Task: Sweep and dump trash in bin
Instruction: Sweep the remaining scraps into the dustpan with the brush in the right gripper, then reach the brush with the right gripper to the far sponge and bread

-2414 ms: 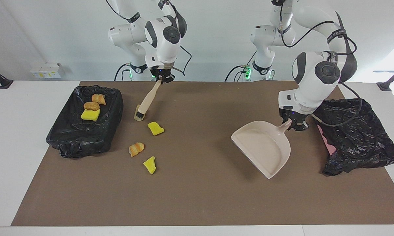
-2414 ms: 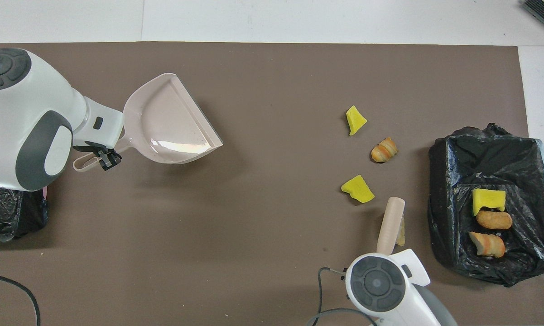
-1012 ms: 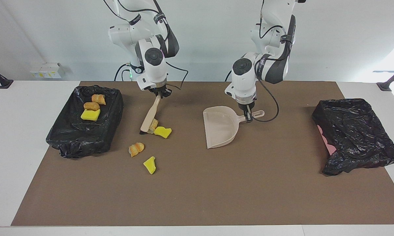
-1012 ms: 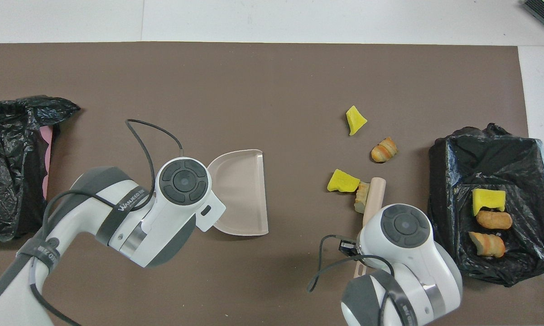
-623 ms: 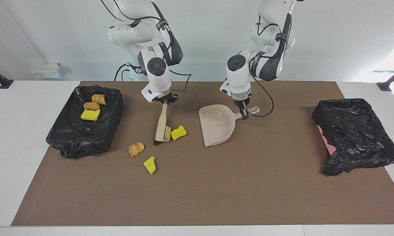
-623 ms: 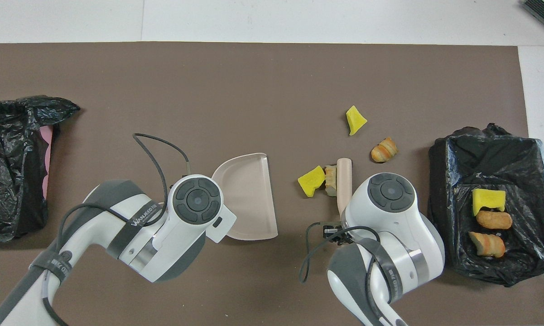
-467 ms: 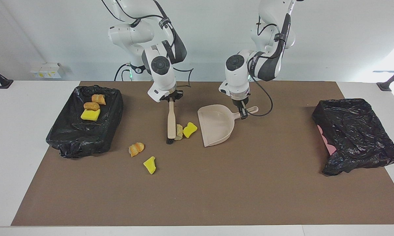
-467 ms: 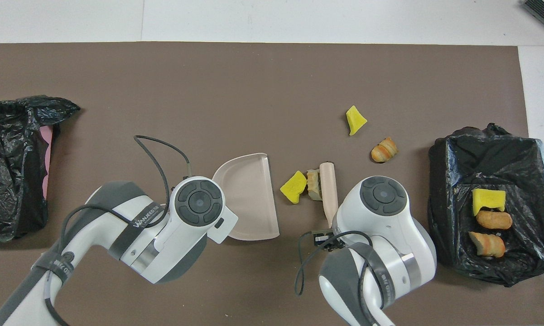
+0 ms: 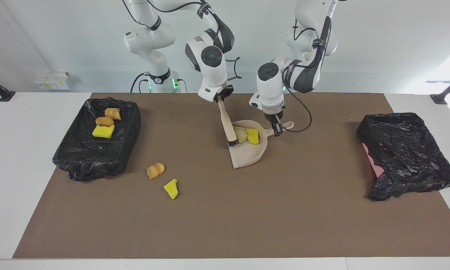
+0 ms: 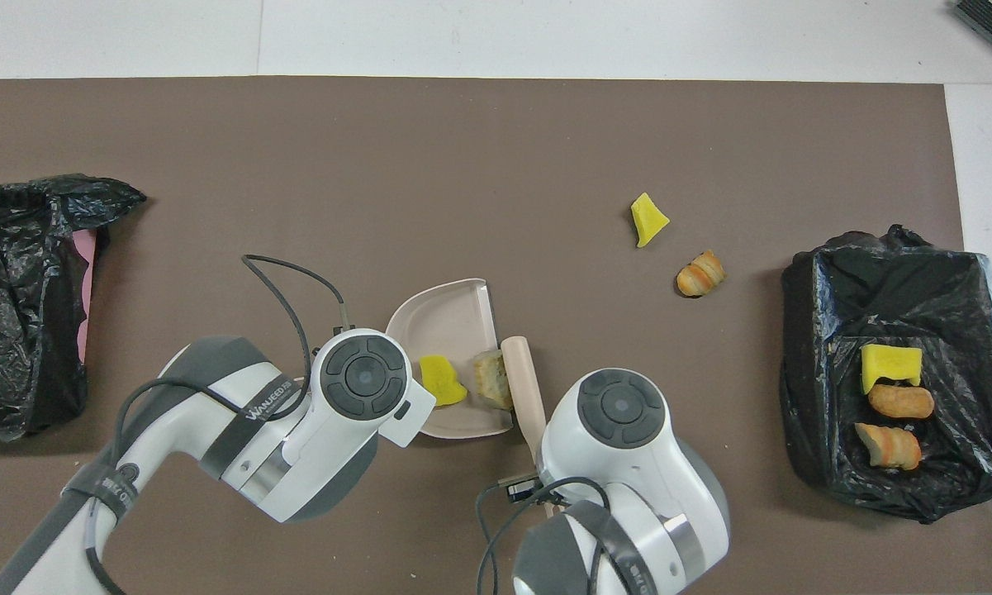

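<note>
The beige dustpan (image 9: 247,155) (image 10: 446,314) rests on the brown mat with my left gripper (image 9: 278,130) shut on its handle. Two pieces of trash lie in it, a yellow chunk (image 9: 252,135) (image 10: 441,379) and a tan lump (image 9: 241,134) (image 10: 491,378). My right gripper (image 9: 220,99) is shut on the brush (image 9: 226,123) (image 10: 524,380), whose black bristles stand at the pan's mouth against the tan lump. Two more pieces lie on the mat toward the right arm's end: a bread lump (image 9: 156,170) (image 10: 700,273) and a yellow chunk (image 9: 171,188) (image 10: 647,220). From overhead both wrists hide their fingers.
A bin lined with a black bag (image 9: 78,165) (image 10: 809,463) stands at the right arm's end and holds three pieces. A second black-bagged bin (image 9: 404,150) (image 10: 16,330), with pink showing at its side, stands at the left arm's end.
My right gripper has swept the brush toward the left arm's end, pushing the yellow chunk and the tan lump into the dustpan. The dustpan has moved with my left gripper toward the middle of the mat.
</note>
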